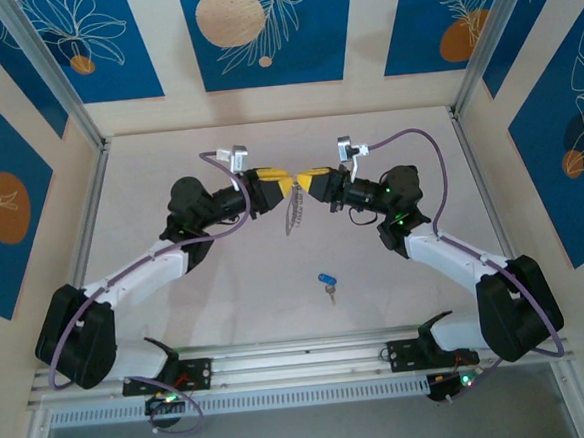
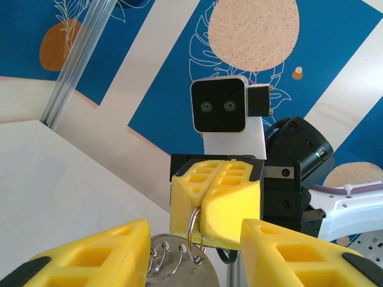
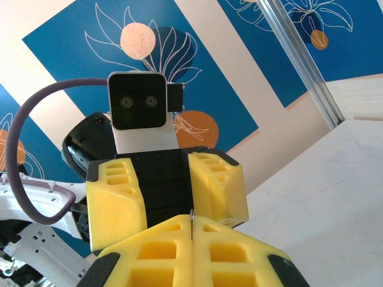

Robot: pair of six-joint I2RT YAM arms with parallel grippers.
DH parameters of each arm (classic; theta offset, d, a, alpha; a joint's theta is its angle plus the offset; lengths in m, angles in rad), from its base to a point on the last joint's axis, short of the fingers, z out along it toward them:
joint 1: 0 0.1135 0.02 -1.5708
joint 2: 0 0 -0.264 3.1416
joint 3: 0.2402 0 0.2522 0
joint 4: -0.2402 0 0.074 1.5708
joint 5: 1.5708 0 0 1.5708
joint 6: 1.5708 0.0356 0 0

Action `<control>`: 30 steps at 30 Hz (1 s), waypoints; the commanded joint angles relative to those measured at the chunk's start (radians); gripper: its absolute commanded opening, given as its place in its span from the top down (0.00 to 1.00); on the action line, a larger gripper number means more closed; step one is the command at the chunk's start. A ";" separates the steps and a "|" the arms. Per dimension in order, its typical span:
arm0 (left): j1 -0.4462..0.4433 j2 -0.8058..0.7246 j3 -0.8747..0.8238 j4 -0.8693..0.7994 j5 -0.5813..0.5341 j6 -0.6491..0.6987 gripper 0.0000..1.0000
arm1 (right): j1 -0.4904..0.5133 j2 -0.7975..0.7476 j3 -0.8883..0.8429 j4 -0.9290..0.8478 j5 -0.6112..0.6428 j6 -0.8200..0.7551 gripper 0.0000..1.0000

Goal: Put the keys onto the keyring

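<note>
No text seems legible on anything.

The key (image 1: 325,280) in the lower middle has a bright blue head and a silver blade. The keyring (image 2: 185,272) is shiny grey. The left gripper (image 1: 287,184) and right gripper (image 1: 305,185) are yellow and black. The arms (image 1: 135,270) are white and black, with purple cables (image 3: 72,82). The walls (image 1: 309,37) are blue with white leaf lines, orange circles and cream stripes.

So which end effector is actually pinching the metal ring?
The right end effector, clamped shut on the keyring; the left end effector facing it stands open.
</note>
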 commanded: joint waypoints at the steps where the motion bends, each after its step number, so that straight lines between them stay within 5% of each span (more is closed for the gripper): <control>1: -0.008 0.011 0.000 0.033 0.007 0.007 0.57 | 0.000 -0.010 0.006 0.038 0.026 -0.003 1.00; 6: -0.022 0.031 0.008 0.039 0.023 0.005 0.67 | 0.000 -0.008 0.007 0.038 0.029 -0.002 1.00; 13: -0.031 0.043 0.018 0.049 0.018 0.005 0.98 | 0.000 -0.005 0.008 0.027 0.018 -0.003 1.00; 16: -0.030 0.037 0.024 0.033 0.014 0.019 1.00 | -0.008 -0.009 0.015 -0.003 -0.001 -0.007 1.00; 17: -0.030 0.034 0.033 0.008 0.021 0.034 1.00 | -0.019 -0.015 0.017 -0.027 -0.008 -0.009 0.92; 19: -0.030 0.016 0.063 -0.091 0.036 0.095 1.00 | -0.056 -0.043 0.005 -0.070 -0.018 -0.014 0.69; 21: -0.028 -0.006 0.111 -0.246 0.058 0.194 1.00 | -0.097 -0.075 -0.007 -0.102 -0.041 -0.014 0.59; 30: -0.012 0.025 0.436 -1.009 0.193 0.684 1.00 | -0.162 -0.164 0.053 -0.360 -0.241 -0.156 0.55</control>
